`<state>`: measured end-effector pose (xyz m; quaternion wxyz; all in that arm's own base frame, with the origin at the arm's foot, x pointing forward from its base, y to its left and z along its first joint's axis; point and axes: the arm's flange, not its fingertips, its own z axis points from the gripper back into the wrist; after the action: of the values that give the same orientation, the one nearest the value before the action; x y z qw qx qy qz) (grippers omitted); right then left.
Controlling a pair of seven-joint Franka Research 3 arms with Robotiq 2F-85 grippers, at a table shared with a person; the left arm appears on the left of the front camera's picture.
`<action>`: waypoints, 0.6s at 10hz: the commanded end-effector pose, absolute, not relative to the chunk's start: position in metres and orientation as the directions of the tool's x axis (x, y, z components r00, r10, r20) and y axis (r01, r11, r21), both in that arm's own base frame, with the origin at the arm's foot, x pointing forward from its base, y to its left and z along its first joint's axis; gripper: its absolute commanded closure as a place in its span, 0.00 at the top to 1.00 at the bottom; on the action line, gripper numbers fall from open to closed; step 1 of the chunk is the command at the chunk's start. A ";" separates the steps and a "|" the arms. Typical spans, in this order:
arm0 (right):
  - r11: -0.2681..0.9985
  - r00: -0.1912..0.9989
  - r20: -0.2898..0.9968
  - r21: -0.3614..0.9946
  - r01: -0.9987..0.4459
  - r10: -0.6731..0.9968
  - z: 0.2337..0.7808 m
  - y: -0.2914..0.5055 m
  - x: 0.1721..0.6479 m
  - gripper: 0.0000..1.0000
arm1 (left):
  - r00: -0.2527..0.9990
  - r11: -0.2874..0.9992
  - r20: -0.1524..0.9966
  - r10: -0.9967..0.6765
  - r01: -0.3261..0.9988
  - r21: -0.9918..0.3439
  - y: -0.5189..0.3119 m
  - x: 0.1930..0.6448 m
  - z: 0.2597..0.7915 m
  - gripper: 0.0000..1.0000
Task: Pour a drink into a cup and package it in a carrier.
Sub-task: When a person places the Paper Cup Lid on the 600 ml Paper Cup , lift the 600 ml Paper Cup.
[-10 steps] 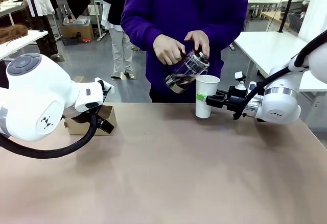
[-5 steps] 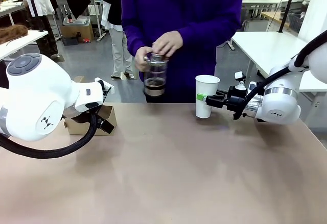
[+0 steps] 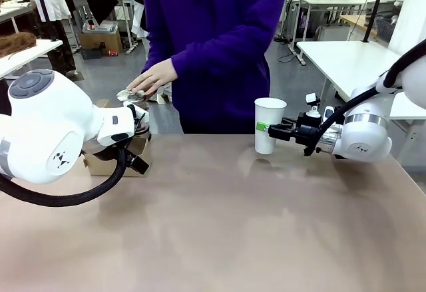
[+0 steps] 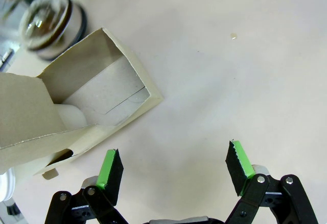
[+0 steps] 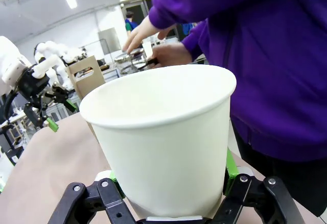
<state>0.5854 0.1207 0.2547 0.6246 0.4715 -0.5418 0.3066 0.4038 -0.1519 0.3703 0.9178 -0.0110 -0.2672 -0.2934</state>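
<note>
The white paper cup (image 3: 269,125) stands lidless at the table's far right, with my right gripper (image 3: 275,131) shut on its side. Seen from the right wrist, the cup (image 5: 163,137) sits between the green pads (image 5: 229,169). A person's hand (image 3: 152,79) rests on the lid of the clear jug (image 4: 50,22), which stands beside the brown cardboard carrier (image 4: 97,99). The carrier (image 3: 110,162) is partly hidden behind my left arm. My left gripper (image 4: 173,164) hangs open over bare table next to the carrier. The drink is hidden.
A person in a purple top (image 3: 213,46) stands at the far edge. My bulky left arm (image 3: 50,132) covers the table's left side. Something white (image 4: 66,117) sits inside the carrier. The near half of the table (image 3: 219,232) is bare.
The person tipped the jug over the cup, then lifted it away and carried it left, down beside the carrier. Neither arm has moved.
</note>
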 end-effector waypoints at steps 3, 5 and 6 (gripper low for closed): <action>0.373 0.222 0.965 0.259 -0.891 -0.140 0.257 0.123 0.586 0.80 | 0.685 0.827 0.498 -0.532 0.545 0.135 -0.152 0.403 0.371 1.00; 0.373 0.222 0.965 0.259 -0.891 -0.140 0.257 0.123 0.586 0.80 | 0.685 0.827 0.498 -0.532 0.545 0.135 -0.152 0.403 0.371 1.00; 0.373 0.222 0.965 0.259 -0.891 -0.140 0.257 0.123 0.586 0.80 | 0.685 0.827 0.498 -0.532 0.545 0.135 -0.152 0.403 0.371 1.00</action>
<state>0.5854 0.1207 0.2547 0.6246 0.4715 -0.5418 0.3066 0.4038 -0.1519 0.3703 0.9178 -0.0110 -0.2672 -0.2934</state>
